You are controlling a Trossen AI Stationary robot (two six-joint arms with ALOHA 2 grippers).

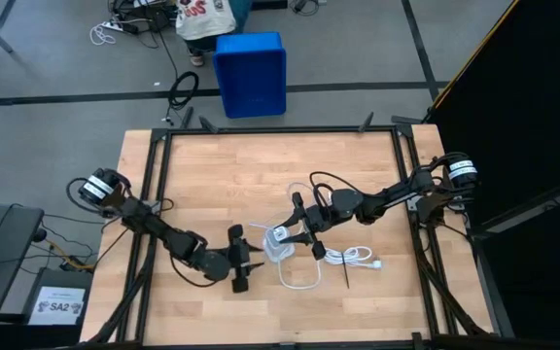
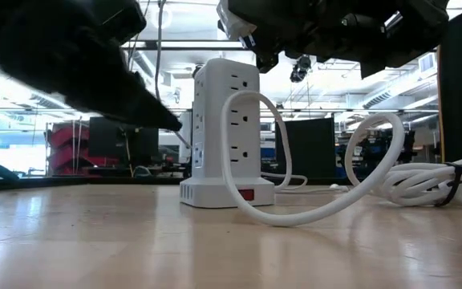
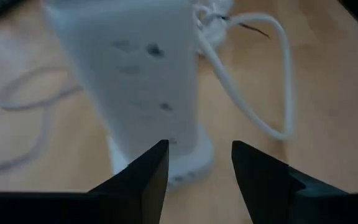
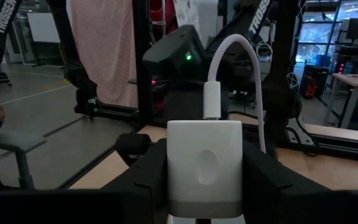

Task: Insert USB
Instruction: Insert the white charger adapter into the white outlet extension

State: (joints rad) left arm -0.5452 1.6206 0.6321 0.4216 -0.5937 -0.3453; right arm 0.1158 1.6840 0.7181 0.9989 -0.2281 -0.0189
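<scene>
A white power tower stands upright on the wooden table, seen from above at the table's middle. My right gripper hovers by the tower's top, shut on a small white charger block. The USB, a thin whitish cable, has its white plug standing in the block's far face and arcs up and over. To the tower's left, my left gripper stands open a short way off, pointing at the tower, nothing between its fingers. My right gripper pinches the charger block by its two side faces between its two fingers. The fingers lie level, coming from the table's right. The block is lifted clear of the table, near the tower's top, the plugged cable rising from its far face.
The tower's thick white cord loops over the table to a bundle with a black tie on the right. Black frame rails run along the table's sides. A blue bin stands on the floor beyond the far edge.
</scene>
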